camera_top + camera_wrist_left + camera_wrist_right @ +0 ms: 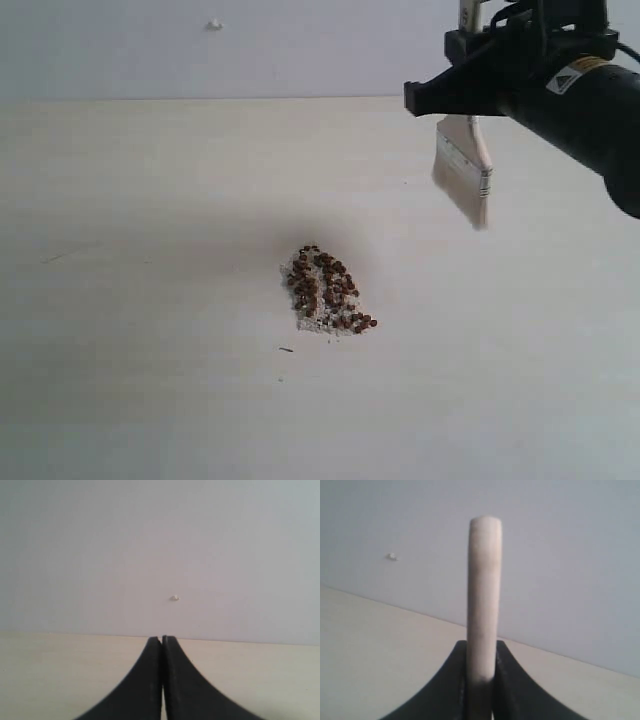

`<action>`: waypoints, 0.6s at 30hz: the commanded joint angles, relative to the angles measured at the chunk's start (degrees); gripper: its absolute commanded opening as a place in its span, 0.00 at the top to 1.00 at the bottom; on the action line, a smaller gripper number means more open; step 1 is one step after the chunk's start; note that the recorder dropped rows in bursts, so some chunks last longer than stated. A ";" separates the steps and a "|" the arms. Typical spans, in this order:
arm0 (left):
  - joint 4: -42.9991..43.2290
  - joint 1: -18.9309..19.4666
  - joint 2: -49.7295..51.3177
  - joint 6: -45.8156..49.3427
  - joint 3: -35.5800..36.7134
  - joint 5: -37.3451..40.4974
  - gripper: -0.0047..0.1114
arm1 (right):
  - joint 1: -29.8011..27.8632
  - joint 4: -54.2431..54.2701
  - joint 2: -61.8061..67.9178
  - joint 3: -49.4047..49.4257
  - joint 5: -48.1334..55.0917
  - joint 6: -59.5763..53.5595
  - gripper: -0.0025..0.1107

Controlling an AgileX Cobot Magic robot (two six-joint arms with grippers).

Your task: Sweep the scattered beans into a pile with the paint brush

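The reddish-brown beans lie gathered in one compact pile mixed with whitish crumbs near the table's middle. My right gripper is shut on the paint brush, which hangs in the air up and to the right of the pile, bristles pointing down and off the table. In the right wrist view the brush's pale handle stands edge-on between the black fingers, with my right gripper clamped on it. My left gripper is shut with nothing in it, over the table's near side; it does not show in the exterior view.
The pale wooden table spreads all around the pile. A small dark speck lies just in front of the beans. A white wall with a small knob stands behind the table.
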 commanded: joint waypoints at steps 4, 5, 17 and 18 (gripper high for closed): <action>0.21 0.11 -0.38 -0.31 0.18 0.01 0.96 | 14.83 37.31 0.13 0.32 -14.25 -33.39 0.98; 0.21 0.11 -0.38 -0.31 0.18 0.01 0.96 | 18.85 43.41 0.13 0.32 -19.76 -37.95 0.98; 0.21 0.11 -0.38 -0.31 0.18 0.01 0.96 | 32.04 59.44 8.69 0.32 -33.05 -34.32 0.98; 0.21 0.11 -0.38 -0.31 0.18 0.01 0.96 | 32.04 60.31 9.56 0.32 -33.05 -33.40 0.98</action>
